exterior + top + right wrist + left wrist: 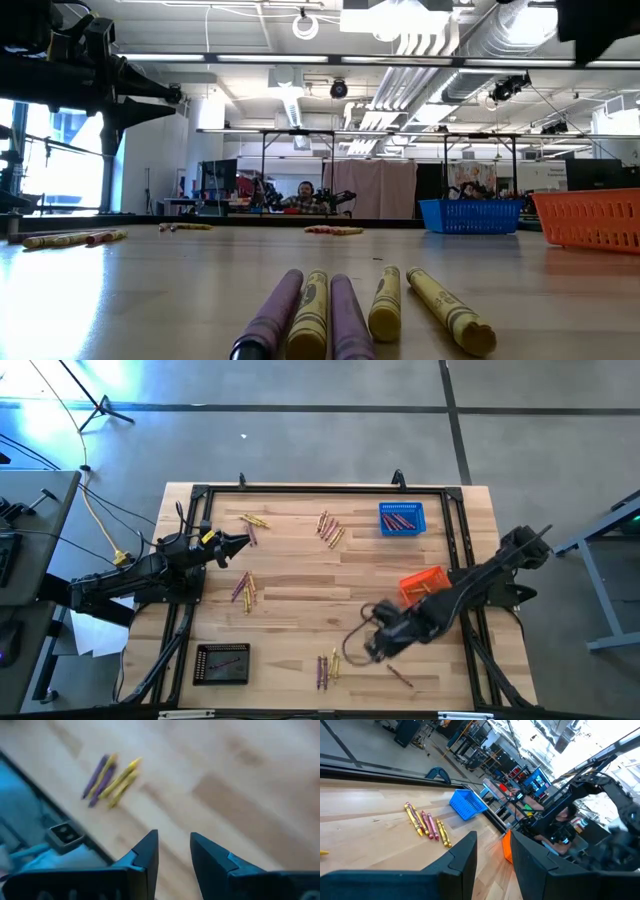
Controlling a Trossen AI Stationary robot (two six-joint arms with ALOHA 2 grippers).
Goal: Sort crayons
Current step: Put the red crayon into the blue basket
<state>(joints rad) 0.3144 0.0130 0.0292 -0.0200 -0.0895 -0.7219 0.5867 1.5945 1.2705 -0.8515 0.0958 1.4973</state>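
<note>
High view: my bench fills the middle, my left arm waiting at its left edge, gripper slightly parted and empty. My right gripper hovers over the near right part, fingers a little apart, pinching nothing. An orange basket sits beside that arm, a blue basket far right, a black basket near left. Crayons lie in scattered clusters, one just left of my right gripper.
</note>
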